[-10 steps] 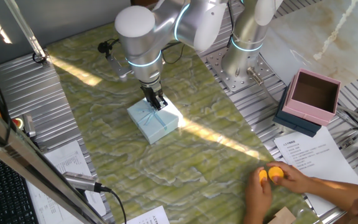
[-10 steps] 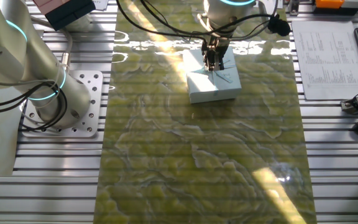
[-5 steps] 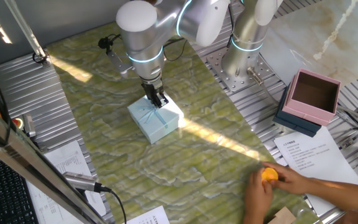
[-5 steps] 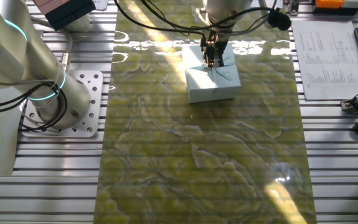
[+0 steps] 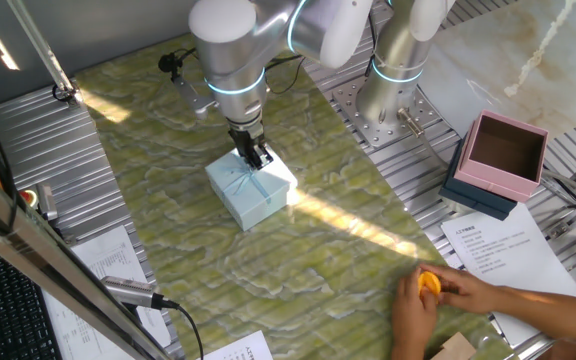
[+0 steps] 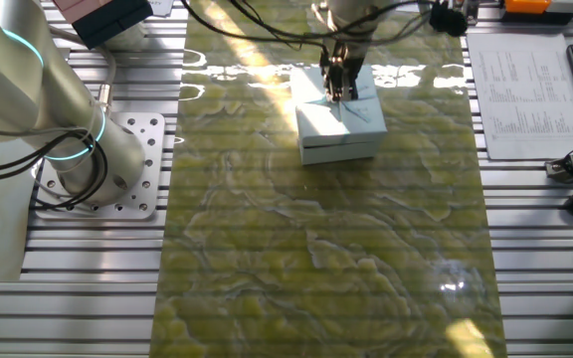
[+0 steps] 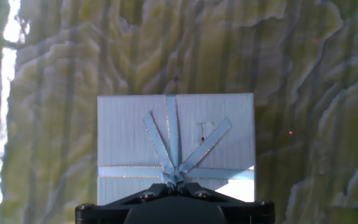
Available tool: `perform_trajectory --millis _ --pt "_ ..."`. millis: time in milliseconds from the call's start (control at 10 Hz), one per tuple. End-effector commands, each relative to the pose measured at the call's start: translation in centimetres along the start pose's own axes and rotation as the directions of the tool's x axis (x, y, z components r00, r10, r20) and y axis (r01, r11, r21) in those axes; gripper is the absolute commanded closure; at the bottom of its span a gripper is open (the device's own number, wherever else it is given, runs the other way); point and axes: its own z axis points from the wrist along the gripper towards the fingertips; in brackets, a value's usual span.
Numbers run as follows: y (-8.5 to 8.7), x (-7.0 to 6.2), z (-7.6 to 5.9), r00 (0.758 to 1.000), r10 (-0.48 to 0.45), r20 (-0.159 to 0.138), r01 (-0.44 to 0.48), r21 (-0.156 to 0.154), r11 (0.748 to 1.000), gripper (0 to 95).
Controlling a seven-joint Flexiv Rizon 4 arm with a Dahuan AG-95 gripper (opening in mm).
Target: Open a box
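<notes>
Green marbled matting (image 5: 168, 130) covers the middle of a ribbed metal table (image 5: 28, 140), with sun stripes slanting across it. At the near edge of one fixed view, a person's hands (image 5: 438, 300) hold a small orange thing (image 5: 429, 284) just beside printed sheets (image 5: 498, 245). More papers (image 5: 98, 265) and a microphone (image 5: 133, 292) lie at the near left.

Mid-mat sits the box (image 5: 251, 188), pale blue, its lid crossed by thin blue ribbon with a bow (image 7: 174, 177) on top. In the other fixed view a dark seam shows along its side under the lid (image 6: 338, 117), so the lid may be slightly raised; that cannot be settled. The gripper (image 5: 257, 158) points straight down at the bow, its fingers close together right at the ribbon knot; whether they pinch the ribbon cannot be told, since the hand view hides the tips behind the dark housing.

Farther right, a pink box (image 5: 506, 152) stands open on a dark blue base (image 5: 478, 195). Beyond, the arm's silver pedestal (image 5: 393, 75) rises from a bolted plate.
</notes>
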Motion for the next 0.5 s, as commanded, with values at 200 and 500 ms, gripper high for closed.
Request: perform_trajectory --millis 200,500 --pt "0.7 -0.2 -1.8 1.0 0.001 -0.003 -0.001 -0.006 1.0 95.0" --pt "1.7 -1.3 -3.6 1.0 0.011 -0.006 -0.011 -0.01 1.0 95.0"
